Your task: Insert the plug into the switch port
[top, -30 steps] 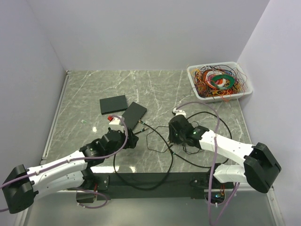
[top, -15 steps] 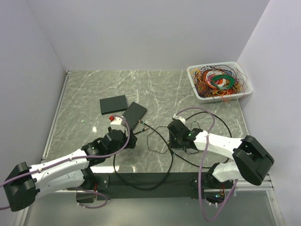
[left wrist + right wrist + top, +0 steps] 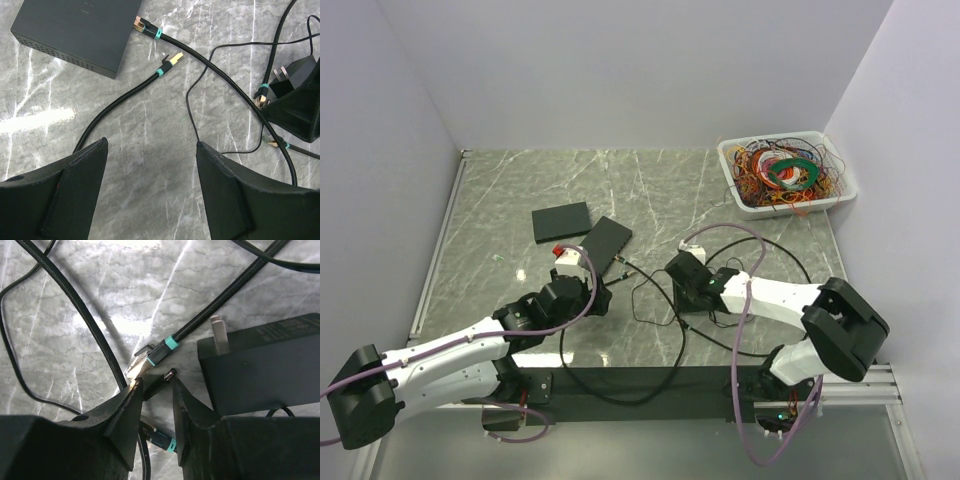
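The switch (image 3: 607, 241) is a flat black box lying tilted mid-table; in the left wrist view the switch (image 3: 75, 30) has one teal-banded cable plug (image 3: 142, 23) at its edge. The plug (image 3: 159, 381), a small black barrel with a metal tip, lies slanted between my right gripper's (image 3: 156, 381) fingertips, which have not yet closed on it. That right gripper (image 3: 680, 270) is low over the cable tangle, right of the switch. My left gripper (image 3: 151, 145) hangs open above bare marble, nearer than the switch, with nothing between its fingers.
A black power adapter (image 3: 265, 365) with metal prongs lies just right of my right gripper. Loose teal-banded network plugs (image 3: 172, 60) and black cables cross the middle. A second black box (image 3: 561, 221) sits left of the switch. A white bin of coloured wires (image 3: 785, 172) stands back right.
My right gripper has slid a little to the left, toward the switch, with its wrist turning. The left arm has hardly moved.
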Motion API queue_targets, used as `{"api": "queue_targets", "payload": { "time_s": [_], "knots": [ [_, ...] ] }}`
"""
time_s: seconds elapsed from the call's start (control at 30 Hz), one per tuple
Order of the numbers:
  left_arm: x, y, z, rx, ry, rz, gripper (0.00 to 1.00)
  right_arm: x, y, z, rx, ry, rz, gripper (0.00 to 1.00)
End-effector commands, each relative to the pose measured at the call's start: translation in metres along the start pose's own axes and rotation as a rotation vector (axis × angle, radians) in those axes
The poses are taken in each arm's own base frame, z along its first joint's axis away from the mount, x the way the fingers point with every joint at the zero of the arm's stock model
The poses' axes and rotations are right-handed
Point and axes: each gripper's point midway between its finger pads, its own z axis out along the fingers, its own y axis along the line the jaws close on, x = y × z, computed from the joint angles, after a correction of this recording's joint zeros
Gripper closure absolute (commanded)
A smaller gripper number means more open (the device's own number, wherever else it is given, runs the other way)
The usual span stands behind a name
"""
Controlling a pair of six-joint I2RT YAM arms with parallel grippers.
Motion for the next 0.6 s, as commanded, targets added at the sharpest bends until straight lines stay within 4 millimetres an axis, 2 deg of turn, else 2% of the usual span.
{"api": "queue_targets", "payload": {
  "time_s": [0.0, 0.1, 0.13, 0.27, 0.4, 0.47, 0.57],
  "knots": [
    [-0.011, -0.011, -0.002, 0.042, -0.036, -0.007, 0.23, 0.017, -0.008, 0.006, 0.067, 0.053, -0.026, 0.64],
    [-0.011, -0.011, -0.002, 0.042, -0.033, -0.004, 0.23, 0.023, -0.009, 0.010, 0.078, 0.070, -0.031, 0.75],
    [-0.012, -0.011, -0.002, 0.041, -0.035, -0.005, 0.24, 0.023, -0.007, 0.011, 0.080, 0.073, -0.039, 0.83],
    [-0.011, -0.011, -0.001, 0.038, -0.032, -0.003, 0.23, 0.023, -0.008, 0.013, 0.103, 0.073, -0.048, 0.98],
    [-0.011, -0.010, -0.001, 0.036, -0.033, -0.003, 0.23, 0.013, -0.010, 0.009, 0.127, 0.031, -0.046, 1.00],
    [-0.011, -0.010, -0.001, 0.036, -0.033, -0.003, 0.23, -0.001, -0.012, 0.002, 0.151, -0.020, -0.044, 1.00],
    [-0.011, -0.011, -0.001, 0.037, -0.035, -0.003, 0.23, -0.030, -0.014, -0.021, 0.177, -0.121, -0.031, 1.00]
  ]
}}
